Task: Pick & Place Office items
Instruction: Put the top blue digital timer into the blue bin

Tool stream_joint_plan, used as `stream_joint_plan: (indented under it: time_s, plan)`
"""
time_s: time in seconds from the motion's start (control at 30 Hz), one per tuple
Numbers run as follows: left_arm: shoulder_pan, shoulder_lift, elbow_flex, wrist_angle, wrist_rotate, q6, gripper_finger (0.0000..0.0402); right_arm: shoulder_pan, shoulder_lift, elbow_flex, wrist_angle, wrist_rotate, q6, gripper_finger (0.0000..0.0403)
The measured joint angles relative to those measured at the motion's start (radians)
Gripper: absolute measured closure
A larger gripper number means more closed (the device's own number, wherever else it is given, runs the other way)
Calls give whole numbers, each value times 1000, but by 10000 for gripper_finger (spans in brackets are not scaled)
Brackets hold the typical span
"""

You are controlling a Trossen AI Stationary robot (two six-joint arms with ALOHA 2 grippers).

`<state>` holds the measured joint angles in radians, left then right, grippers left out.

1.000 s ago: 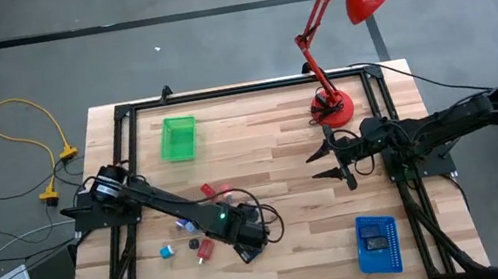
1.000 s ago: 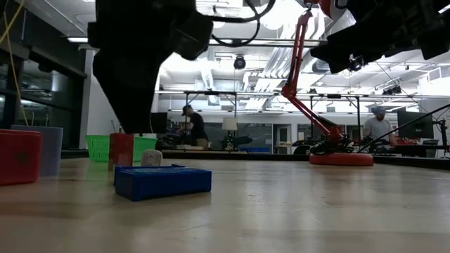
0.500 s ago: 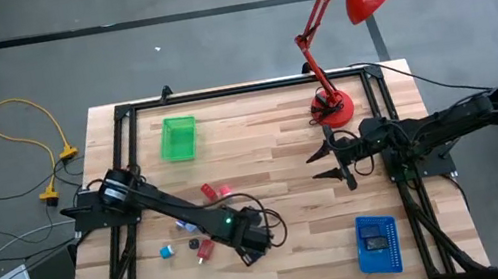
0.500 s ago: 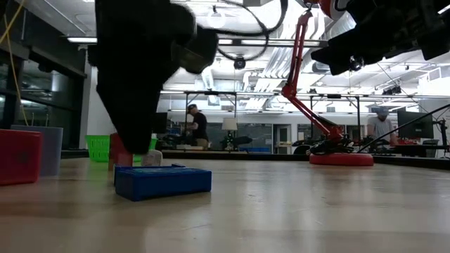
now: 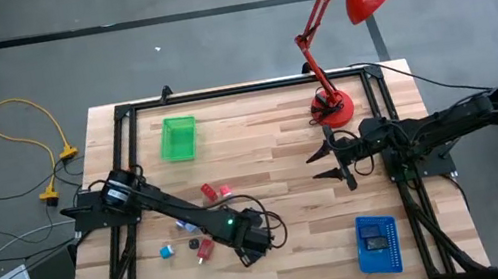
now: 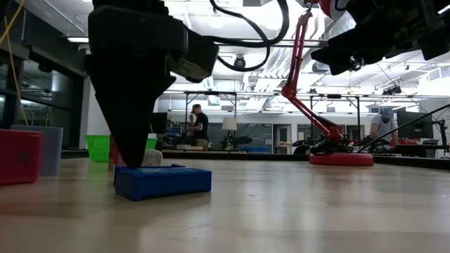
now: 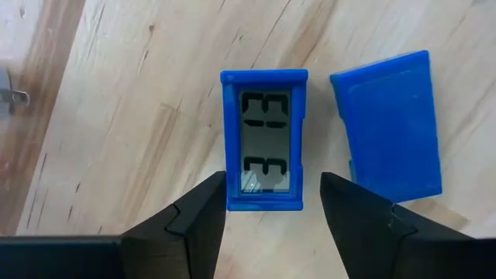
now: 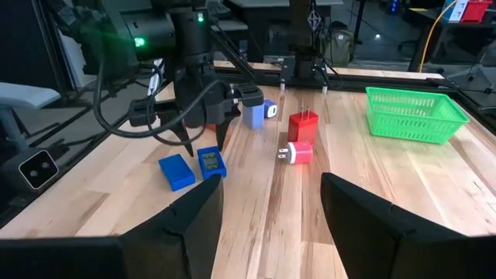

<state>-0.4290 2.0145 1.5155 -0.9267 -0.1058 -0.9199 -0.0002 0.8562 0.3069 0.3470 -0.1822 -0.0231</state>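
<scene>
My left gripper points straight down, open, over a small blue block with a grey recessed face. Its fingers stand on either side of the block's near end; no touch shows. A flat blue piece lies right beside the block. Both lie flat on the wooden table, and the right wrist view shows them under the left gripper. The high view shows the left gripper near the table's front middle. Other office items, red, red-pink and lilac, lie behind it. My right gripper waits open at the right.
A green tray stands at the far left and a blue perforated tray at the near right. A red desk lamp stands at the far right. Teal, black and red pieces lie left of the left gripper.
My left gripper has come down toward the blue block and rolled a little about its pointing line; its fingers stay equally wide apart. The blue block and the flat blue piece have not moved.
</scene>
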Motion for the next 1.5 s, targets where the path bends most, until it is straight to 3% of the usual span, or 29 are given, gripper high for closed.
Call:
stream_joint_plan:
  time_s: [0.97, 1.5]
  plan:
    - [30, 29, 0, 0, -1, -39, 204, 0, 0, 0, -8, 0, 0, 199]
    - [39, 29, 0, -1, 0, -61, 313, 0, 0, 0, -8, 0, 0, 199]
